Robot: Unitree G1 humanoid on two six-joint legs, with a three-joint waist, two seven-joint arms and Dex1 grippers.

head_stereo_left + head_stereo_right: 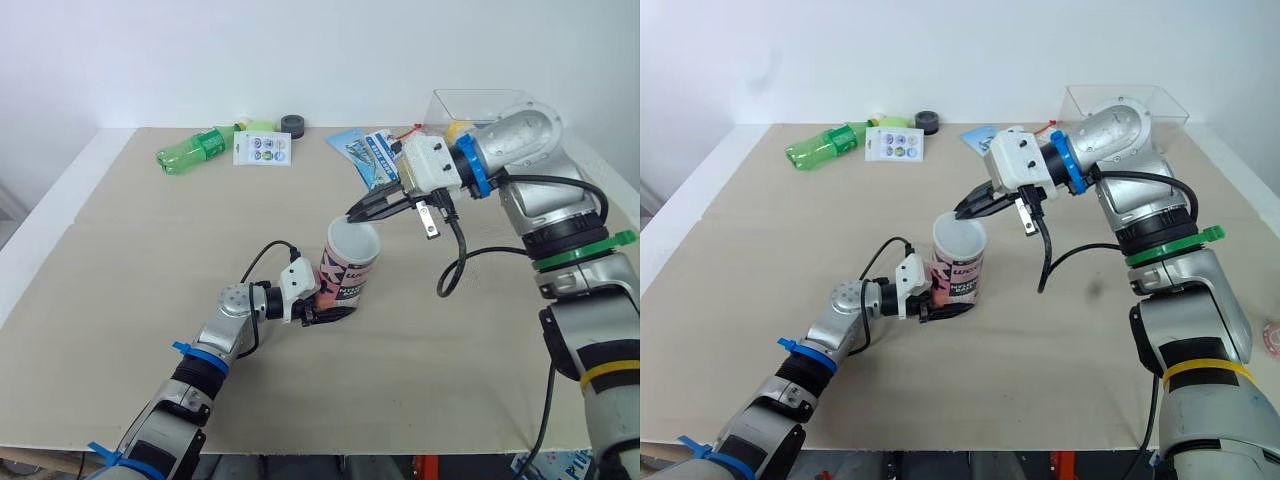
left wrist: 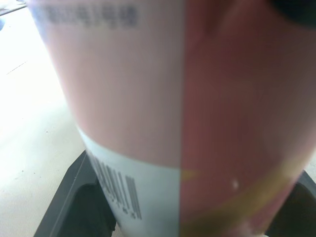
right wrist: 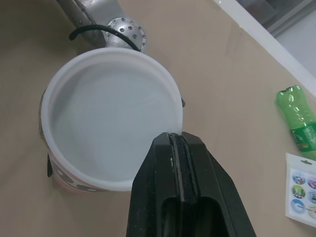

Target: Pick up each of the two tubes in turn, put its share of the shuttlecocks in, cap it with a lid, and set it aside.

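Nearest the camera, the robot's left hand (image 1: 320,312) grips a pink printed tube (image 1: 345,280) low on its side, holding it upright on the beige table (image 1: 130,300) near the middle. In the left wrist view the tube's wall, barcode facing out, sits between that hand's two black fingers (image 2: 84,207). A white lid (image 1: 353,240) sits on top of the tube, its raised rim standing slightly proud of the pink wall. From the far right, the right hand (image 1: 358,213) reaches down at a slant to the far edge of the tube's top; its fingers are pressed together, and the right wrist view shows their tips (image 3: 177,143) meeting right at the lid's rim, though whether they pinch the rim itself cannot be told. Along the table's far edge, well apart from the tube, lie a green plastic bottle (image 1: 195,150) on its side, a white card of round stickers (image 1: 263,149) just beside it, a small black round object (image 1: 292,124) and a blue printed packet (image 1: 362,150). A clear plastic bin (image 1: 480,100) stands at the far right corner, partly hidden by the right arm.
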